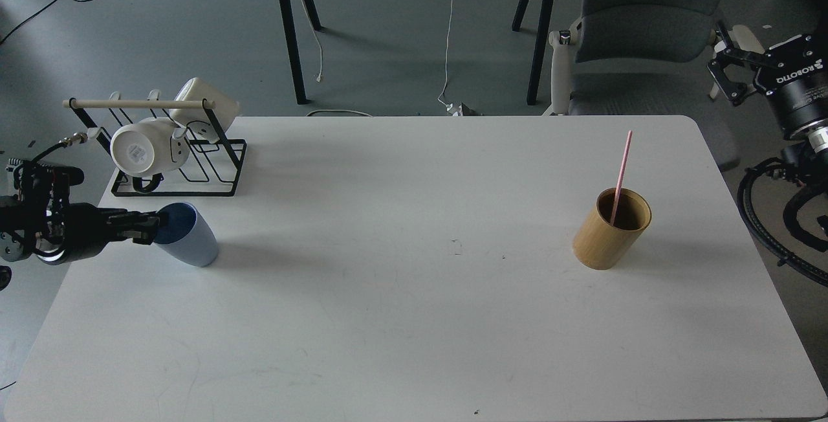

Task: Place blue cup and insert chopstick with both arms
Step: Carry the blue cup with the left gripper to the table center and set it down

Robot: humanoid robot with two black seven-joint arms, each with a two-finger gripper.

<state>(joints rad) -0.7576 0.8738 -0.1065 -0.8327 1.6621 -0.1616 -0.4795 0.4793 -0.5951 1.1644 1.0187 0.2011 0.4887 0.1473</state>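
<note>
The blue cup (191,238) stands on the white table (414,318) at the left, in front of the mug rack. My left gripper (150,226) comes in from the left edge and its dark fingertips reach the cup's left rim; I cannot tell the two fingers apart or whether they pinch the rim. The pink chopstick (621,175) stands leaning inside the tan cylindrical holder (610,229) at the right of the table. My right gripper (726,65) is raised off the table's far right corner, open and empty, well away from the holder.
A black wire rack (194,176) with a pale wooden rod (136,104) and two white mugs (150,146) stands at the table's far left, just behind the blue cup. A grey chair (640,33) stands behind the table's right end.
</note>
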